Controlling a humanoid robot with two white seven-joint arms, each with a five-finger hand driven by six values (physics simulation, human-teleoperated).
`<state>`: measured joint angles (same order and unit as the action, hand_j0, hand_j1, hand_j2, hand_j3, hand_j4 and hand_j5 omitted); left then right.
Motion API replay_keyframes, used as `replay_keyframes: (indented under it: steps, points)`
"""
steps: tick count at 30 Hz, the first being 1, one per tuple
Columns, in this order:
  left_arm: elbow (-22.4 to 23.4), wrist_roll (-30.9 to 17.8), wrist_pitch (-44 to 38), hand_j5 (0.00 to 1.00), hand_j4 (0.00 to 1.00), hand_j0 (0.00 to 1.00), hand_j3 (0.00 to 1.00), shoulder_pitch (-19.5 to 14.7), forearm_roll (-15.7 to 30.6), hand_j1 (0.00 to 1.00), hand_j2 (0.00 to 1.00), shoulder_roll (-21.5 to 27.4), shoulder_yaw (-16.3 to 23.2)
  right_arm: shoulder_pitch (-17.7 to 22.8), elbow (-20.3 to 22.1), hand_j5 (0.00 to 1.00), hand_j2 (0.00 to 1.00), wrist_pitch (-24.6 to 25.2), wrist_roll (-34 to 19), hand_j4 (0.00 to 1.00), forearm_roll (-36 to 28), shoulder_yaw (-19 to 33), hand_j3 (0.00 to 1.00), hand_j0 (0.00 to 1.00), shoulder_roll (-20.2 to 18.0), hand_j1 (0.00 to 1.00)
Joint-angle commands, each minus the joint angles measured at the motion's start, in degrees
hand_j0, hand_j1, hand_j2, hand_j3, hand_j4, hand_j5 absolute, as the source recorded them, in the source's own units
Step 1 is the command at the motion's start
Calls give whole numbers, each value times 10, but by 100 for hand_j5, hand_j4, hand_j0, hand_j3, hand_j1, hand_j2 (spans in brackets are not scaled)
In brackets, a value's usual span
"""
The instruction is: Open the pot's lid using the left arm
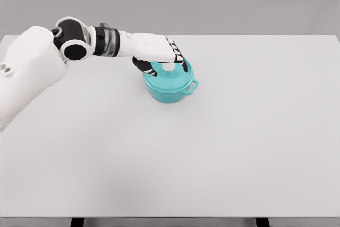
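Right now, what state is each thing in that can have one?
Lid: on the pot, closed.
Pot: upright on the table.
Left hand: over the lid, fingers curled around its white knob.
Right arm: not in view.

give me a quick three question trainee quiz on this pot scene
1. True or false: the round teal lid is seated on the teal enamel pot.
2. Which arm reaches over the pot? A) left B) right C) both
3. Fill in: the left hand sits over the lid's white ____.

Key: 1 true. 2 A; the white arm enters from the picture's left and no right arm shows. 3 knob; the fingers curl around it, though whether they grip it firmly cannot be told. The pot stands on the white table.
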<state>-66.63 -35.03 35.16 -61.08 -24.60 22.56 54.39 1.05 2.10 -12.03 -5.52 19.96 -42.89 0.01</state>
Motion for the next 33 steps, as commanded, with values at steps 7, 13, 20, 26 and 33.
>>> replay_keyframes:
  steps: [7,13,20,26,33]
  points:
    - [24,0,-2,79,79,79,79,0,1,79,79,-17,-2,0,0,100,100,0,0,100,0,0,100,100,0,100]
    - [34,0,-2,79,79,79,79,0,-16,79,79,-26,-2,0,0,100,100,0,0,100,0,0,100,100,0,100]
    - [59,0,-2,79,79,79,79,1,-20,79,79,-38,-2,0,0,100,100,0,0,100,0,0,100,100,0,100]
    - [62,0,-2,78,78,78,78,1,-33,78,78,-40,-3,0,0,100,100,0,0,100,0,0,100,100,0,100]
    - [62,0,-2,66,66,66,66,1,-53,66,66,-40,-3,0,0,100,100,0,0,100,0,0,100,100,0,100]
